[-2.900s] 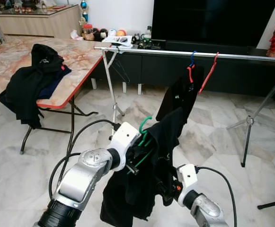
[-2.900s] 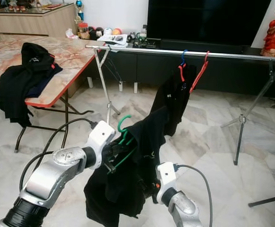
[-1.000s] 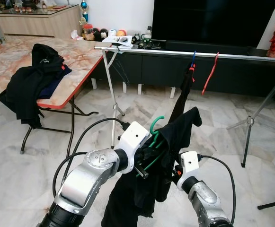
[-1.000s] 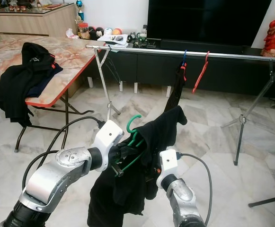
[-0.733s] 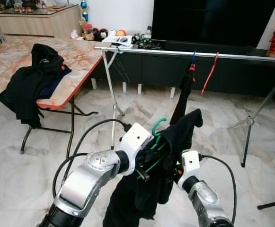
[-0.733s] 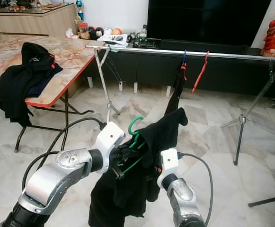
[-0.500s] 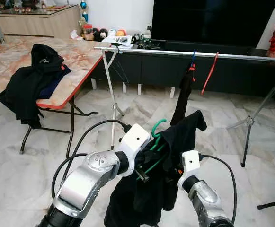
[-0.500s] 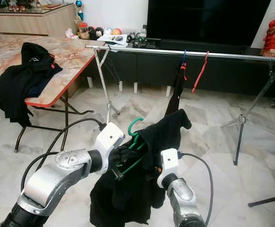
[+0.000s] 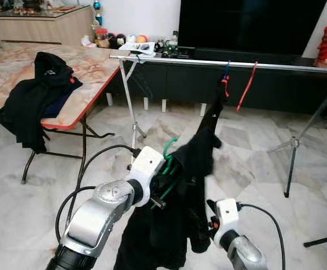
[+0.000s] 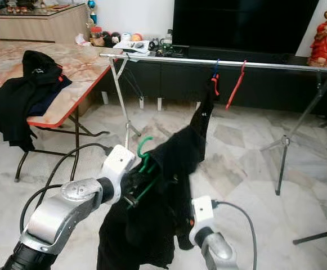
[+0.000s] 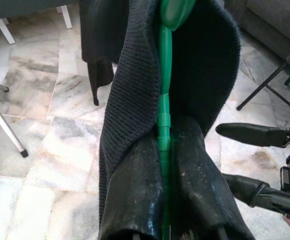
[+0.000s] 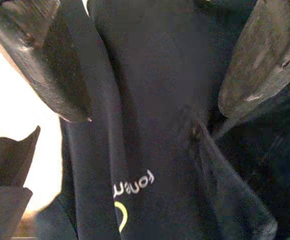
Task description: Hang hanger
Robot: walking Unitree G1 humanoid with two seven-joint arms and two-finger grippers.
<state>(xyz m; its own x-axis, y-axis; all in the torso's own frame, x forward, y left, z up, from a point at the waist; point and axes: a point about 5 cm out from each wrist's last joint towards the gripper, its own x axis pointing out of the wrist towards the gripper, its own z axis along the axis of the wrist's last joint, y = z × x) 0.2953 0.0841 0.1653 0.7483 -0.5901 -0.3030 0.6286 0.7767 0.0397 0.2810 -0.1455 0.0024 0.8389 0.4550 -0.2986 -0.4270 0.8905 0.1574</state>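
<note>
Near the robot, at the centre of the head views, the left gripper (image 11: 162, 200) is clamped on the stem of the green hanger (image 9: 169, 154), which carries a black garment (image 9: 174, 225) draped over and below it; the hook points up, well short of the far clothes rail (image 9: 276, 65). Below and to the right, the right gripper (image 12: 149, 65) has its jaws spread apart with the garment's cloth just beyond their tips. On the rail another black garment (image 9: 214, 112) hangs from a red hanger (image 9: 225, 85), with a bare red hanger (image 9: 246, 85) just beside it; more dark clothes (image 9: 36, 95) lie on the table (image 9: 95, 70) to the far left. Risk, judged from this pose: the loosely draped cloth may slide off the green hanger, or its hook may catch the hung garment as it nears the rail. Compared with half a second earlier, the right arm sits lower and nearer, and the bundle has drifted slightly left.
</note>
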